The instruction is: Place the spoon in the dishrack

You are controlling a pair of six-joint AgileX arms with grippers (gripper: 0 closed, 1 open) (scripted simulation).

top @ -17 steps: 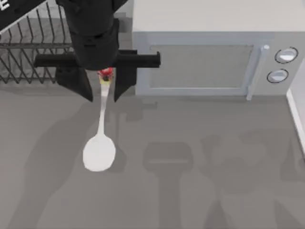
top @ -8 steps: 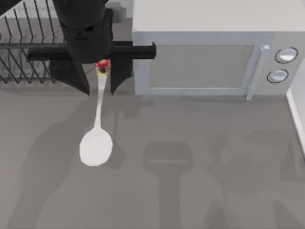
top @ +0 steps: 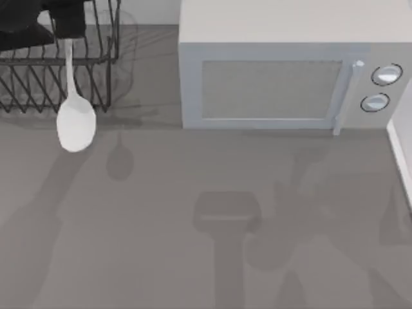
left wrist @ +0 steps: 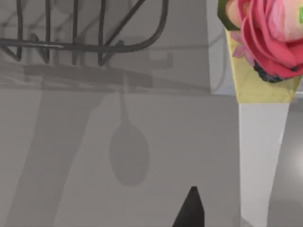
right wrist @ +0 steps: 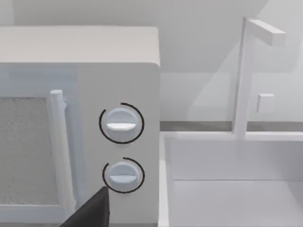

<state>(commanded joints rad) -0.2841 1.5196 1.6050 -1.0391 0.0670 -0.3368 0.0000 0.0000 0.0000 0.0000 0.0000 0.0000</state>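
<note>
My left gripper [top: 67, 29] is at the far left of the top view, over the black wire dishrack [top: 96, 77], shut on the upper end of the spoon [top: 76, 122]. The white spoon hangs down from it, its handle crossing the rack's front rods and its oval bowl just in front of the rack, lifted off the table. In the left wrist view the spoon's red-and-yellow knob [left wrist: 265, 42] is close up, the dishrack's curved wire [left wrist: 94, 45] lies beyond, and the spoon's shadow falls on the table. A dark part of my right gripper [right wrist: 92, 213] faces the microwave's knobs.
A grey microwave [top: 283, 77] stands at the back, right of the dishrack, with a gap between them. A white sink basin [right wrist: 236, 179] with a faucet [right wrist: 246, 75] lies beside the microwave's right side. The grey table [top: 212, 225] stretches in front.
My left gripper has carried the spoon to the left and toward the back, from in front of the microwave's left corner to over the dishrack.
</note>
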